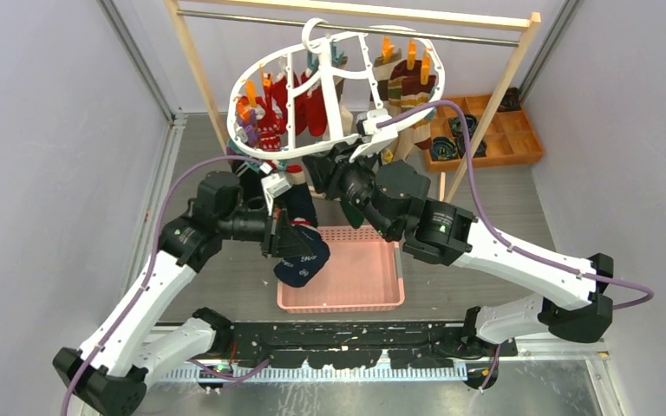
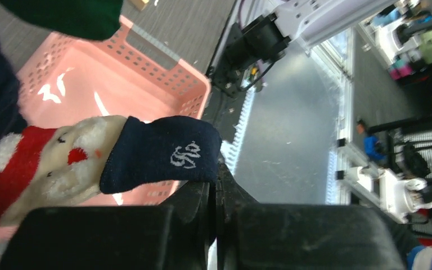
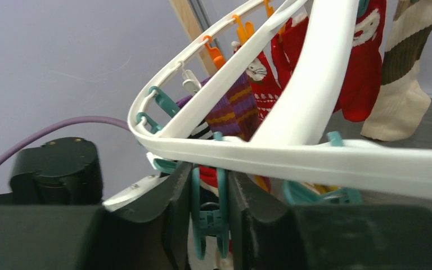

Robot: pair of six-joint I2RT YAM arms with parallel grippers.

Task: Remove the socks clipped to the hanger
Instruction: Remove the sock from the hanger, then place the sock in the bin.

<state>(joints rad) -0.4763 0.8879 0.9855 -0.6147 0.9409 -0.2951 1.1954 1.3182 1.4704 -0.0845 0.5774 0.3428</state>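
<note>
Top external: white hanger (image 3: 315,84) hung on rail (image 1: 451,35), tilted, many socks (image 1: 299,113) clipped around it, above table (image 1: 503,199). Pink basket (image 1: 355,273) below, just in front. Left gripper (image 2: 215,188): jaws clenched on navy-cuffed sock (image 2: 160,154), off the hanger, held over basket's left edge. Right gripper (image 3: 209,197): jaws pinching teal clip (image 3: 209,225) under hanger rim. Likely risks: sock let go too near basket edge, landing on table; hard tug on clip swinging hanger or lifting it off rail; clip slipping from jaws.
</note>
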